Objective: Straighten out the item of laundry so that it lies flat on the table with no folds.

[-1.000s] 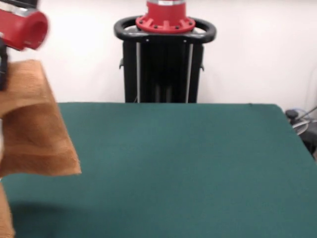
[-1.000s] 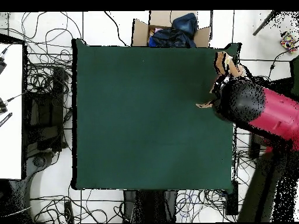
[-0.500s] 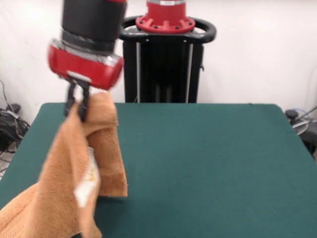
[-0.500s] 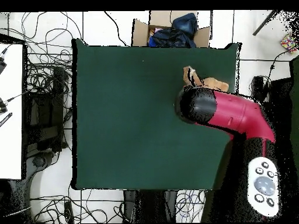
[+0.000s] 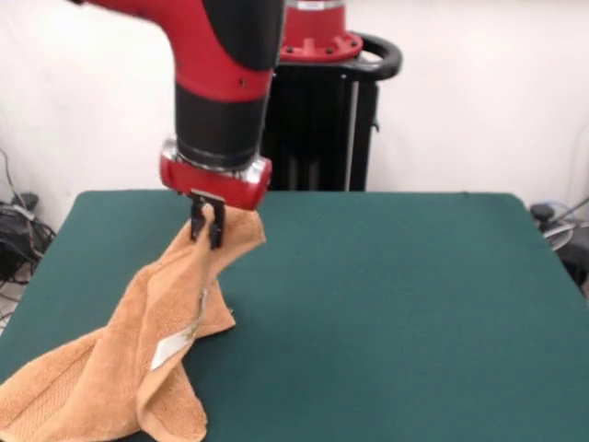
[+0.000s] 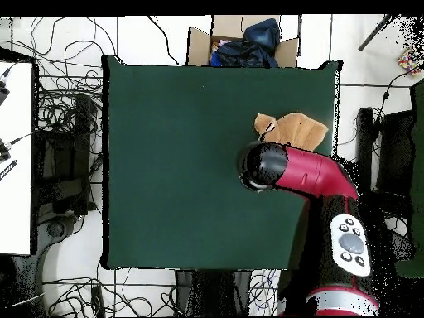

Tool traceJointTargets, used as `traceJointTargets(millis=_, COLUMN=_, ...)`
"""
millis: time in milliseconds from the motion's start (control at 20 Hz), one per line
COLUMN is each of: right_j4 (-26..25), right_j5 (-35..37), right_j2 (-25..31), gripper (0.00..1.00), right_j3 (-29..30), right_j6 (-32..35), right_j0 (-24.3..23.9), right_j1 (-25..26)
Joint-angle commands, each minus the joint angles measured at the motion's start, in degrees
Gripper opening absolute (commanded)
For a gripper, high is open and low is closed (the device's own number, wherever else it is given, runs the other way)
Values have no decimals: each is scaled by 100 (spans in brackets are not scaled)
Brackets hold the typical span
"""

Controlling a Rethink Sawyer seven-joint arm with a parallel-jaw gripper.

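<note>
Gripper (image 5: 208,226) pinching top corner of towel (image 5: 138,359), jaws narrow, clamped on cloth. Towel hanging from grip, lower part bunching on table (image 5: 386,304) at near-left part in front view. Long axis running diagonally from grip down toward near-left corner. White tag (image 5: 170,350) showing mid-fold. Risk: cloth is doubled over, so letting go here would likely leave folds; far end looks close to table edge, could slip off.

Towel (image 5: 138,359) and gripper (image 5: 207,224) lower, farther inboard
</note>
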Motion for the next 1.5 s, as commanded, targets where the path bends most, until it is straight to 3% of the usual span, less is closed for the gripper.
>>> traceJointTargets(millis=50, right_j4=321, right_j5=238, right_j2=824, gripper=0, right_j3=904, right_j6=268, right_j0=-114, right_j1=423)
traceJointTargets(millis=450, right_j4=774, right_j5=-163, right_j2=1652, gripper=0, right_j3=1460, right_j6=384, right_j0=-331, right_j1=460)
traceJointTargets(millis=950, right_j4=1188, right_j5=-1385, right_j2=2490, gripper=0, right_j3=2327, right_j6=835, right_j0=-428, right_j1=595)
traceJointTargets(millis=1350, right_j4=1628, right_j5=-2156, right_j2=3199, gripper=0, right_j3=2612, right_j6=1248, right_j0=-445, right_j1=886)
traceJointTargets(millis=1500, right_j4=1840, right_j5=-2255, right_j2=3170, gripper=0, right_j3=2619, right_j6=1476, right_j0=-297, right_j1=886)
